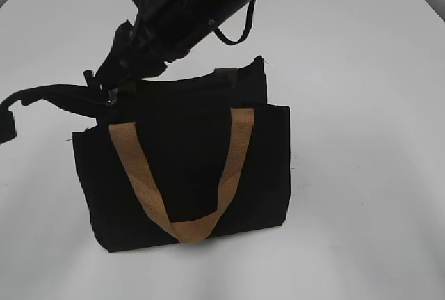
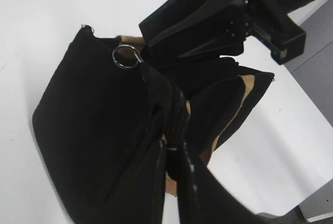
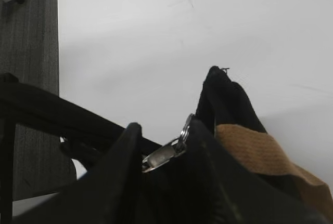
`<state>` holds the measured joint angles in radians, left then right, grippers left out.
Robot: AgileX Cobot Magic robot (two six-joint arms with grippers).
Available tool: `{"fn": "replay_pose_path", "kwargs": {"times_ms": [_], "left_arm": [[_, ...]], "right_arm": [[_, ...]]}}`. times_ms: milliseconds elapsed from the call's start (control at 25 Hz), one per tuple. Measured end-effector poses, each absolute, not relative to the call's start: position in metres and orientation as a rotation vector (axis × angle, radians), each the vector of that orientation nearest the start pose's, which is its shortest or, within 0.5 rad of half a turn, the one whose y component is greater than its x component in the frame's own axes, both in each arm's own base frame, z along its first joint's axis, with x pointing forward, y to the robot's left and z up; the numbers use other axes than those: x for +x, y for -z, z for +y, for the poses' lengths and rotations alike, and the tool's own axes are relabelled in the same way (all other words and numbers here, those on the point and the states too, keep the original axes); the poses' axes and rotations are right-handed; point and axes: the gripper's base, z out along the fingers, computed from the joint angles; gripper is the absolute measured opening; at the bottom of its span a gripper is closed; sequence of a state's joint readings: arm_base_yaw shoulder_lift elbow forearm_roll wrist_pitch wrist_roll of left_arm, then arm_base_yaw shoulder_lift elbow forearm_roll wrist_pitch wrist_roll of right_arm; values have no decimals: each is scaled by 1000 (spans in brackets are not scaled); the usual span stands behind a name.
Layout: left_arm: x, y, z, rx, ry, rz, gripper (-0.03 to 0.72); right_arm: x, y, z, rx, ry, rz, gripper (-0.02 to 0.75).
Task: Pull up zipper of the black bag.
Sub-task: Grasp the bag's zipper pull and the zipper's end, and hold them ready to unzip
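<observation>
While the black bag (image 1: pixel 184 168) stands upright at the centre of the exterior frame on the white table (image 1: pixel 361 105), I see my right arm at its top left corner. The right gripper (image 1: pixel 111 98) comes down from the upper middle of that frame and ends at the bag's rim, where a small silvery pull (image 1: pixel 110 97) glints between its dark tips. In the right wrist frame the fingers (image 3: pixel 130 141) are part open at the zipper (image 3: pixel 161 155), its metal tab and ring showing at lower centre, just left of the bag's raised corner. A tan handle (image 1: pixel 184 175) loops down the front panel in the exterior frame, and a second tan strap (image 3: pixel 260 154) shows at the lower right of the right wrist frame.

The left gripper (image 1: pixel 83 98) is outside the exterior frame and holds the bag's fabric beside the pull. In the left wrist frame its fingers (image 2: pixel 182 146) are pinched on a fold of black cloth at lower centre, with the silver ring (image 2: pixel 126 56) above them at upper left and the right arm's dark body filling the upper right. From these frames I cannot tell how much of the zip line is closed.
</observation>
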<state>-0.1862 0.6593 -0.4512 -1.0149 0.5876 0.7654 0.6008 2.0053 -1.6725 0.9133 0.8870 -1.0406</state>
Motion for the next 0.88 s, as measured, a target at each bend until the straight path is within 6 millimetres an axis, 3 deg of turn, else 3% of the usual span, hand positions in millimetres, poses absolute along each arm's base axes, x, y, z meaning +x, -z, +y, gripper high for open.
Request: {"fn": "replay_pose_path", "kwargs": {"times_ms": [200, 400, 640, 880], "left_arm": [[114, -282, -65, 342, 715, 2016, 25], [114, -283, -66, 340, 730, 2007, 25], [114, -284, -66, 355, 727, 1992, 25], [114, -284, -66, 358, 728, 1991, 25]], "right_arm": [[342, -250, 302, -1366, -920, 2030, 242], [344, -249, 302, -1350, -908, 2030, 236], [344, -250, 302, -1355, -916, 2030, 100], [342, -271, 301, -1343, -905, 1979, 169]]}}
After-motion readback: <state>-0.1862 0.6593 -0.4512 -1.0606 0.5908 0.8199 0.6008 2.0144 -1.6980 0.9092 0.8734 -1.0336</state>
